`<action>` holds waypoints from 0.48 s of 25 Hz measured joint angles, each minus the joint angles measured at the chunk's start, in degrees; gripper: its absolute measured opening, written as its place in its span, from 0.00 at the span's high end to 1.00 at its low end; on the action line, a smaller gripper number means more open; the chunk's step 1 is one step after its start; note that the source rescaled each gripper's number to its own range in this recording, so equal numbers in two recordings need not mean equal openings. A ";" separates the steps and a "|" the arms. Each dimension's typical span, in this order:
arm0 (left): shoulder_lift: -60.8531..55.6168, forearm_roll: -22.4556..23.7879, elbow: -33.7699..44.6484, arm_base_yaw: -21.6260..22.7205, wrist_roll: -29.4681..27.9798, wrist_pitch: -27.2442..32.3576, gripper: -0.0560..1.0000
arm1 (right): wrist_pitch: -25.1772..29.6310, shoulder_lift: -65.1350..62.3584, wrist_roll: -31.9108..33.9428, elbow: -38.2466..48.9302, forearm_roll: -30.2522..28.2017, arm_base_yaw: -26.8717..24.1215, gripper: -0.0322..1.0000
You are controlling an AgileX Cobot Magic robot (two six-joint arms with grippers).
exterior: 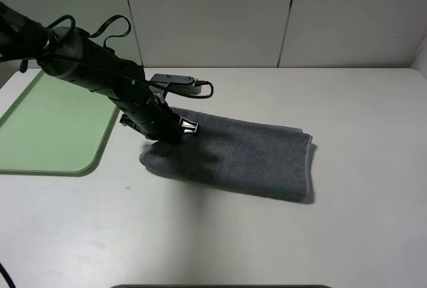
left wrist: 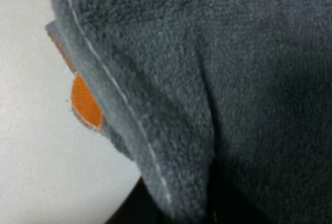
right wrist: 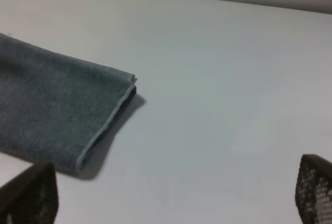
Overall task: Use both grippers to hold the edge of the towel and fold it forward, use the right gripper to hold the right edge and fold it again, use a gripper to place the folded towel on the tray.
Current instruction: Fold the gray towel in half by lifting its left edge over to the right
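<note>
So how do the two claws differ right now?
The left claw is down on the towel's left end and looks pinched on the cloth. The right claw is open with nothing between its fingers. The left claw touches the towel, while the right claw hangs clear of the towel's right end, over the table. Both are black.

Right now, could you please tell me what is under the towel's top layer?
An orange patch peeks from a lower layer of the towel beside the stitched hem; grey cloth hides the rest.
</note>
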 joint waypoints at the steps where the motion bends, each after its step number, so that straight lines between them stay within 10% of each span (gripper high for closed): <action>1: -0.14 0.00 0.00 0.00 0.00 0.14 0.87 | 0.00 0.00 0.00 0.00 0.00 0.00 0.00; 12: -5.47 3.88 0.48 2.90 -0.30 9.92 0.87 | 0.00 0.00 0.00 0.00 0.00 0.00 0.00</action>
